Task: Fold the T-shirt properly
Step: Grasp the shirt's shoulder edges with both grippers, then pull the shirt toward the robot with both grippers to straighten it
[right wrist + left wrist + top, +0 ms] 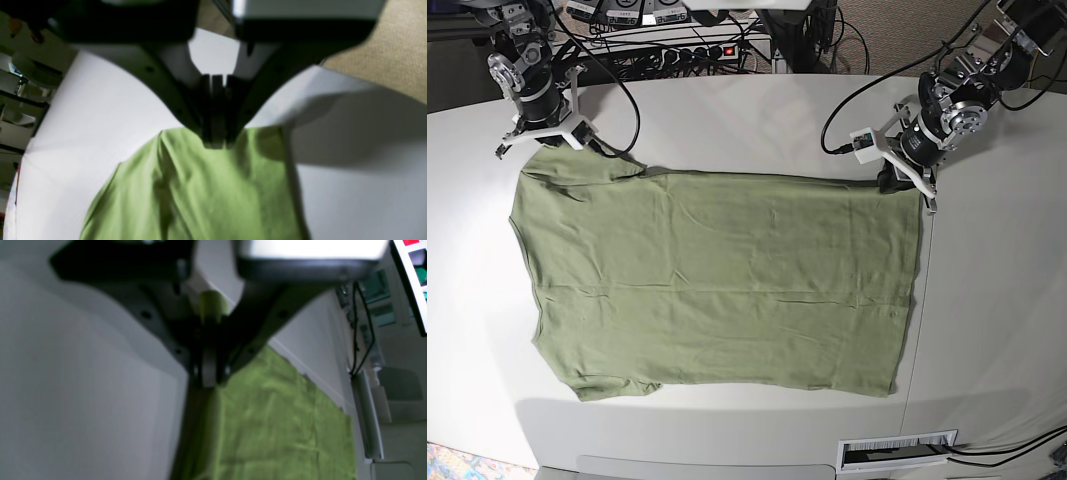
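Left hand pinching a T-shirt [717, 285] corner, right hand [539, 143] over another, cables [627, 60] behind.

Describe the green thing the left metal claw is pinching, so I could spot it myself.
On the big white table lies a T-shirt, spread flat, one far corner pinched by the left gripper and the right gripper over the other. It is the only olive-green cloth there, plain and short-sleeved.

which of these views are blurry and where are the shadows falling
Left wrist: soft throughout, the left gripper a dark blur over the T-shirt. Right wrist: blurred too, with a broad shadow on the white table. Base: sharp and evenly lit, with slight bending at the table edges.
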